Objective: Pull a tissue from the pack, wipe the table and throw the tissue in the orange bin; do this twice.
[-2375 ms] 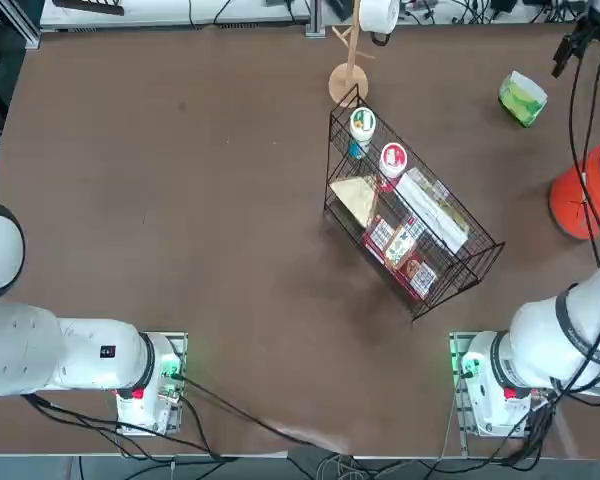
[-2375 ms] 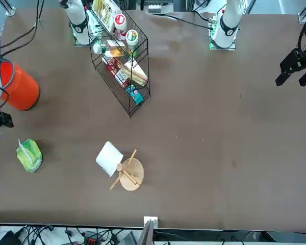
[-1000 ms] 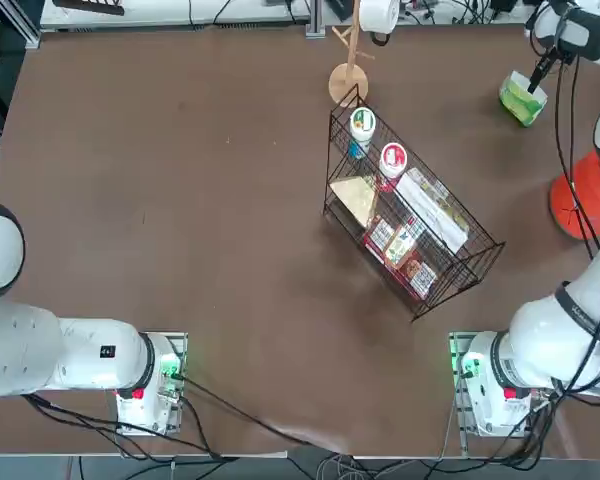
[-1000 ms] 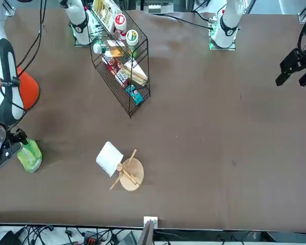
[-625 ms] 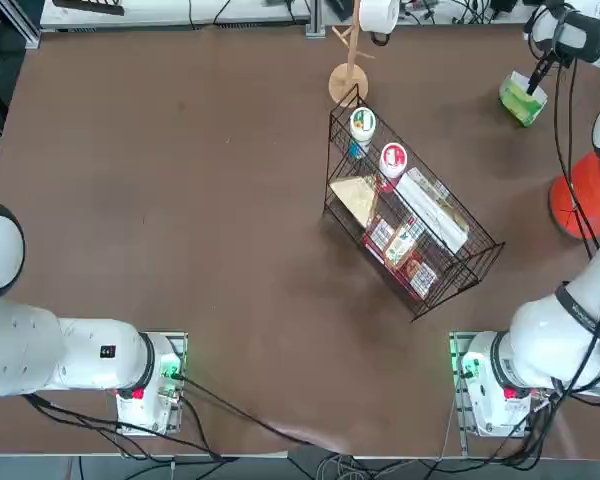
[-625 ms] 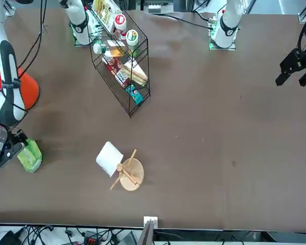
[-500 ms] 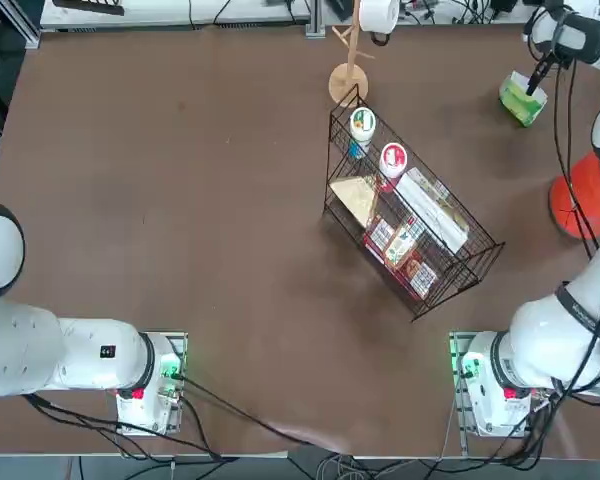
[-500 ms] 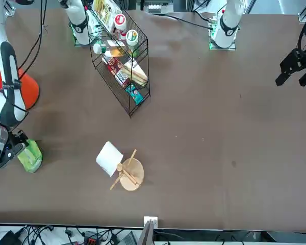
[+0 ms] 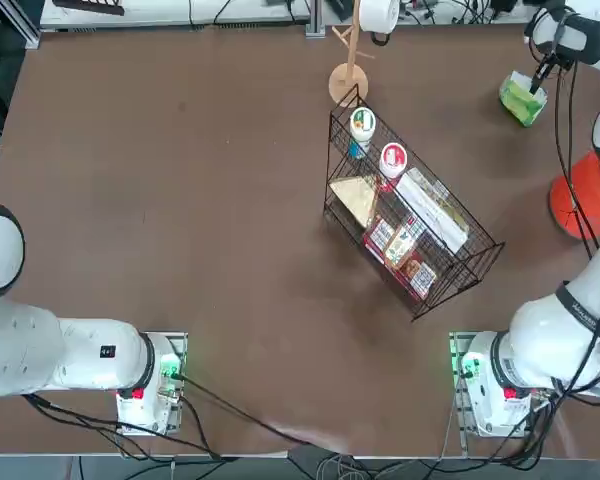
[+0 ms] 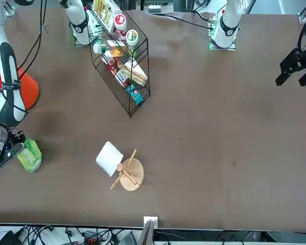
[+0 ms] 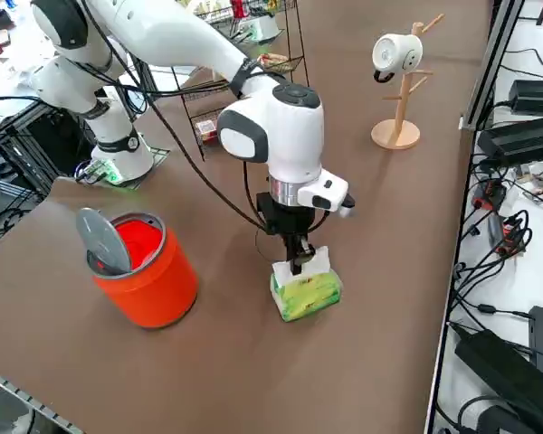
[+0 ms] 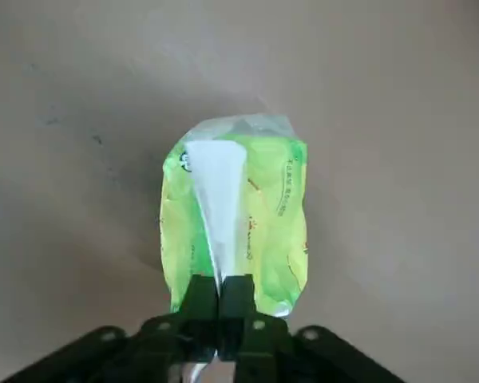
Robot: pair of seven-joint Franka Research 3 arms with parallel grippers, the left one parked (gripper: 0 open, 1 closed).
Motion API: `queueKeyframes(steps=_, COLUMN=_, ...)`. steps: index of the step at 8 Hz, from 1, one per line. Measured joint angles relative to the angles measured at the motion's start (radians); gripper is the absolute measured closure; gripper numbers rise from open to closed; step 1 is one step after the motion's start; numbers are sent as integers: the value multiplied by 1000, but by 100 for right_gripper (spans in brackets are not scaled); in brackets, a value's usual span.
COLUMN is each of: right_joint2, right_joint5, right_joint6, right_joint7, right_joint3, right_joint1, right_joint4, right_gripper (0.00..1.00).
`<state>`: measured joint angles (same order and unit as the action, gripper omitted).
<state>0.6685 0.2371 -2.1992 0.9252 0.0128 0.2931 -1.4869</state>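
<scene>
Pinching the white tissue [image 12: 218,199] that stands up from the slot of the crinkled bright-green pack [image 11: 305,291] (lying near the table's [image 9: 180,180] far right corner, a short way from the orange bin [image 11: 145,271]), right gripper [image 12: 219,299] fingers pressed together.

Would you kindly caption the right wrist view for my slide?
Right gripper shut on the white tissue sticking out of the green pack on the table.
</scene>
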Motion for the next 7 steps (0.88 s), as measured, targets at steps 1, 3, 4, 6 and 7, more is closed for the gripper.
queueKeyframes(steps=1, right_joint2=-4, right_joint5=0, right_joint6=0, right_joint7=0, right_joint3=0, right_joint1=0, right_joint4=9, right_gripper=99)
queueKeyframes(steps=3, right_joint2=-40, right_joint5=-3, right_joint6=42, right_joint7=0, right_joint3=0, right_joint1=0, right_joint4=24, right_gripper=99)
queueKeyframes(steps=4, right_joint2=-69, right_joint5=-28, right_joint6=83, right_joint7=-2, right_joint3=1, right_joint1=0, right_joint4=26, right_gripper=99)
queueKeyframes(steps=6, right_joint2=-125, right_joint5=-96, right_joint6=172, right_joint7=-2, right_joint3=1, right_joint1=0, right_joint4=28, right_gripper=99)
queueKeyframes(steps=7, right_joint2=-146, right_joint5=-106, right_joint6=210, right_joint7=-3, right_joint3=1, right_joint1=0, right_joint4=28, right_gripper=99)
